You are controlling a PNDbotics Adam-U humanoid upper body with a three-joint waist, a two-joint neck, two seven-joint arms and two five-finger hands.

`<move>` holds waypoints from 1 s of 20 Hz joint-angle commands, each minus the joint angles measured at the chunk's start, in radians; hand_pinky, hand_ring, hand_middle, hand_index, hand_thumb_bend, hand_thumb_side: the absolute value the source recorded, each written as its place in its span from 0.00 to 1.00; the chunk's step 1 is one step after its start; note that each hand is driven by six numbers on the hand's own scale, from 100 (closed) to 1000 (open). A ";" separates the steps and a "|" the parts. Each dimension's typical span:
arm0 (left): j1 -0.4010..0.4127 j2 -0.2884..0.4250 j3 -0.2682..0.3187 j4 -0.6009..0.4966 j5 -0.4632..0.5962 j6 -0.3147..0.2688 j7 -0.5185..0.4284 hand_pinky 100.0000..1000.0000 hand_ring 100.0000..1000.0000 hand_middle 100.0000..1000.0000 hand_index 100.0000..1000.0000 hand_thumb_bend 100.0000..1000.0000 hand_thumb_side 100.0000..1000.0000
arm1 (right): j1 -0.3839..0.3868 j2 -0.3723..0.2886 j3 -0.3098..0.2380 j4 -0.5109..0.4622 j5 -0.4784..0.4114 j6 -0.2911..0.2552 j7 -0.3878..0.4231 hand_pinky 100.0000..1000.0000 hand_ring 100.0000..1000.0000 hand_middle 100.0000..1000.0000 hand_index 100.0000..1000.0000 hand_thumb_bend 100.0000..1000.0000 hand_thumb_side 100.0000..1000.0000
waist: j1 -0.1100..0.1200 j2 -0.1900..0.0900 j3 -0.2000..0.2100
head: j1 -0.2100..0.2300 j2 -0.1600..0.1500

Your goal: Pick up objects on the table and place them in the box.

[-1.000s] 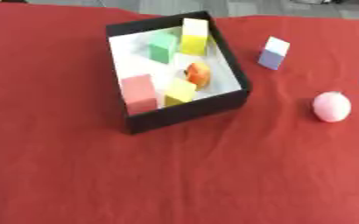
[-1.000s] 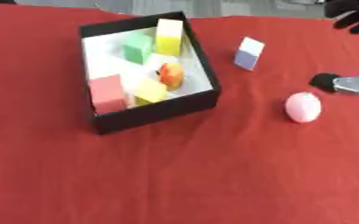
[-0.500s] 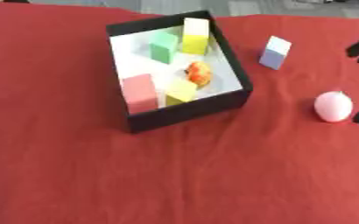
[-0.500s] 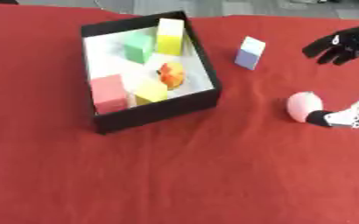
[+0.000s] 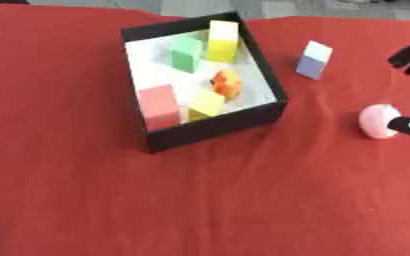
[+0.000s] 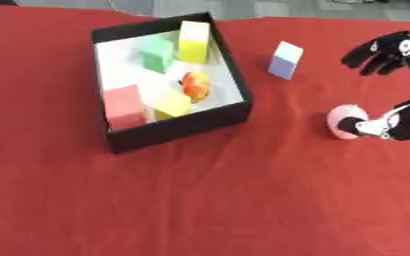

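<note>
pink egg-like object (image 6: 343,121) on red desk (image 6: 243,200), right of box (image 6: 235,112) | right robot hand (image 6: 392,122): thumb hovers above it, fingers spread above, nothing grasped | left robot hand not visible | next, I judge: close, carry left to box

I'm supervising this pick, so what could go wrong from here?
The pink egg is round, and the right hand is not touching it yet; it may roll away. Carrying it to the box, the hand might knock the upright lilac block over.
</note>
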 commanded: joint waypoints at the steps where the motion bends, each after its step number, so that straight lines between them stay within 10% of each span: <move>1: -0.008 0.018 0.004 -0.017 0.002 -0.003 -0.004 0.62 0.65 0.63 0.74 0.36 0.69 | -0.028 0.015 0.019 0.053 0.035 0.007 0.011 0.77 0.76 0.74 0.81 0.47 0.15 | 0.005 -0.020 0.003 | -0.006 -0.005; 20: -0.010 0.005 0.008 -0.017 0.001 -0.009 -0.006 0.62 0.65 0.61 0.74 0.36 0.67 | -0.054 0.120 0.035 0.392 0.216 -0.110 0.013 0.79 0.79 0.77 0.83 0.45 0.18 | 0.012 -0.011 0.005 | -0.008 -0.014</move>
